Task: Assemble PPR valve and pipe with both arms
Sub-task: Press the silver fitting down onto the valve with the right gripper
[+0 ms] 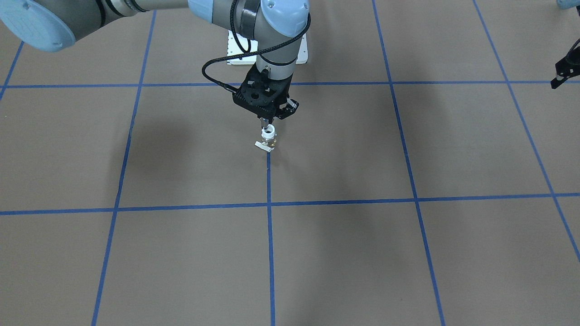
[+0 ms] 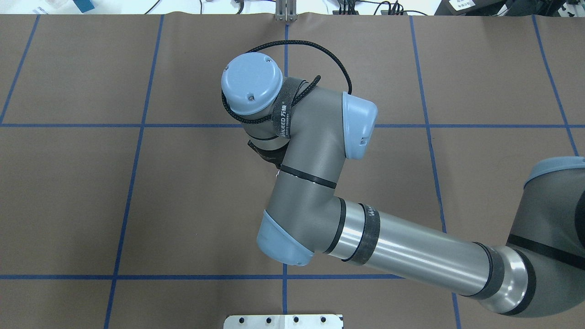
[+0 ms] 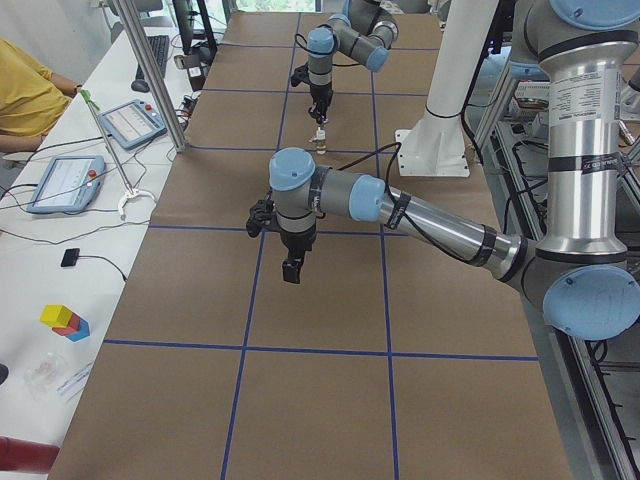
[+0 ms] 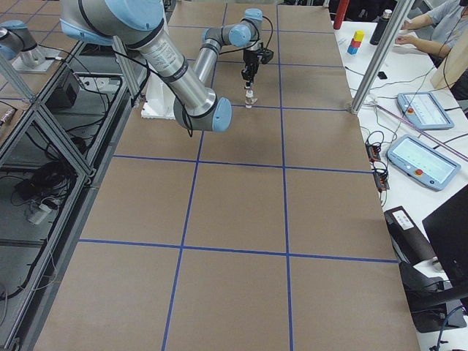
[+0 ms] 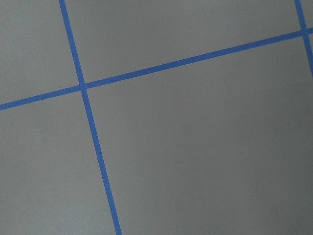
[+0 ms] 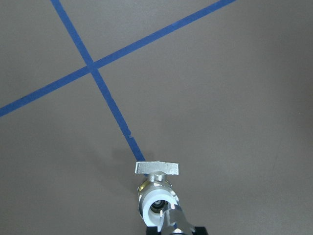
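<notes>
Just above frame centre, the PPR valve (image 1: 268, 139) is seen upright on the taped table (image 1: 408, 253), the pipe (image 6: 169, 218) pinched at its socket by the right gripper (image 1: 264, 121); whether the left gripper (image 1: 562, 74) is spread cannot be told.

Your bench (image 4: 234, 292) has a brown cover gridded with blue tape (image 1: 269, 253). A white desk (image 3: 40, 300) beside it holds two tablets (image 3: 65, 183).

the right arm (image 2: 320, 183) reaches out with its wrist turned straight down. the right end effector (image 1: 264, 120) sits directly above the ppr valve (image 1: 268, 139), fingers pinched together on the pipe (image 6: 168, 218). the left arm (image 3: 400, 205) stretches low, well apart from the valve. the left end effector (image 3: 291, 270) points down at the desk (image 3: 330, 300), its opening unclear.
</notes>
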Controlling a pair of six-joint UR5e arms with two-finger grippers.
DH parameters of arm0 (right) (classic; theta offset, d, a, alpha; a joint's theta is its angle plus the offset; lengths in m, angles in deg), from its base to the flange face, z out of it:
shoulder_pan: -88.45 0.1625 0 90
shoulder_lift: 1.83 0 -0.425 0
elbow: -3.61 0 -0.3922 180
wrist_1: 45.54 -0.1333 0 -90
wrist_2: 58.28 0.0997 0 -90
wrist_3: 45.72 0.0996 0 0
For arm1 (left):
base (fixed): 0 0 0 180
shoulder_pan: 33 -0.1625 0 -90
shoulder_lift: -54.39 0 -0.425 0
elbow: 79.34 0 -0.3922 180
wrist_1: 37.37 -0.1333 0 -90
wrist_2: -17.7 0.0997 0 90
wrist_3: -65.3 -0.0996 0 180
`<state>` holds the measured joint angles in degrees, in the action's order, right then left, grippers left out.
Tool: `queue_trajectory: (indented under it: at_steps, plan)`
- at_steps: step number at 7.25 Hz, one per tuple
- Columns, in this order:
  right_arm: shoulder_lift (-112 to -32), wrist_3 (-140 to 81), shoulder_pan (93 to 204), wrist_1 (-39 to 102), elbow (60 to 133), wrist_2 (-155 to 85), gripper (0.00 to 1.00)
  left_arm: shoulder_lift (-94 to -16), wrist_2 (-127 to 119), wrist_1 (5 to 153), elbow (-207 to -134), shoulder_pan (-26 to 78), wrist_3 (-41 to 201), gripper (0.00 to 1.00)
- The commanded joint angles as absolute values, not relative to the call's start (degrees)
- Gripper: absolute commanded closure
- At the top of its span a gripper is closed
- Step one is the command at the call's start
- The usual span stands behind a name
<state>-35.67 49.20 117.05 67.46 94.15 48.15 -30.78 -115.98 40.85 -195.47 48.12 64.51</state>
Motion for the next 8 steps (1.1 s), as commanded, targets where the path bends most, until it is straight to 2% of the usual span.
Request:
queue_trajectory:
  at_steps: [1,8]
  plan:
    - [-35.7,49.2,116.7,66.8,94.1,48.2,1.00,-30.8,-116.0,40.9,-195.4,48.1,64.5,0.00]
    - [-36.4,49.2,116.4,65.2,94.0,48.2,1.00,-30.8,-116.0,40.9,-195.4,48.0,64.5,0.00]
